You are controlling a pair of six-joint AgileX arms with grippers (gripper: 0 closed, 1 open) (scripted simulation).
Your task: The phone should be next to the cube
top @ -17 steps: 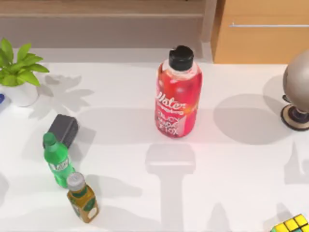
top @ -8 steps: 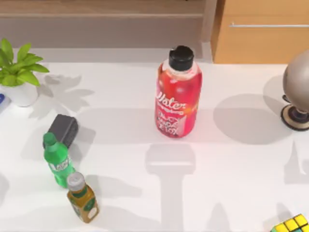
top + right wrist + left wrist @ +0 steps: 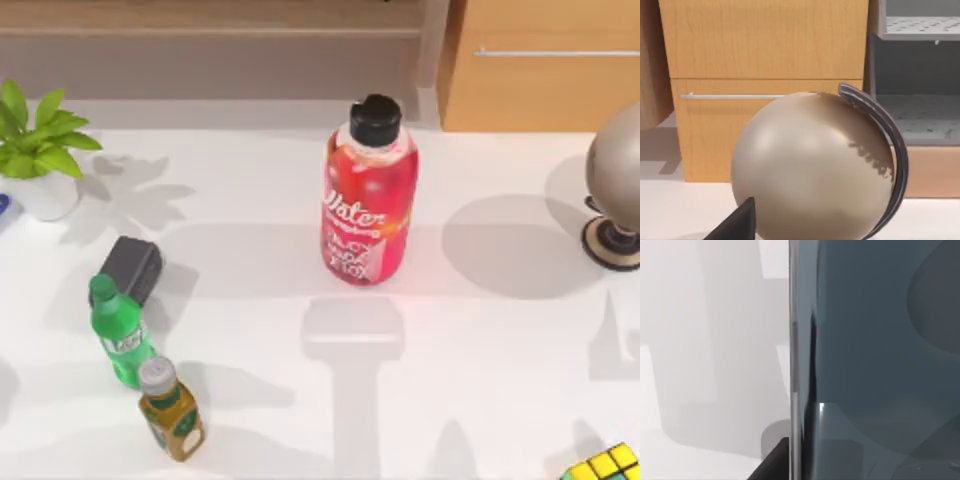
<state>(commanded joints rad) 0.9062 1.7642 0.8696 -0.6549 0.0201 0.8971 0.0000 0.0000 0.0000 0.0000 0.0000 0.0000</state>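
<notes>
The phone (image 3: 880, 355) lies close before the left claw; its grip I cannot tell. A careless approach could slide it away from the cube (image 3: 606, 464).

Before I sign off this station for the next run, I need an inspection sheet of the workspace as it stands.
Surface: white table, shadowed.
Job's things: phone close before the left wrist camera; cube at the table's near right corner.
Clutter: red bottle upright mid-table; green bottle, amber bottle, dark block, potted plant at left; globe at right.
Claws: a dark tip near the globe in the right wrist view.
Cables: nothing seen.
Surroundings: wooden cabinet behind.
</notes>
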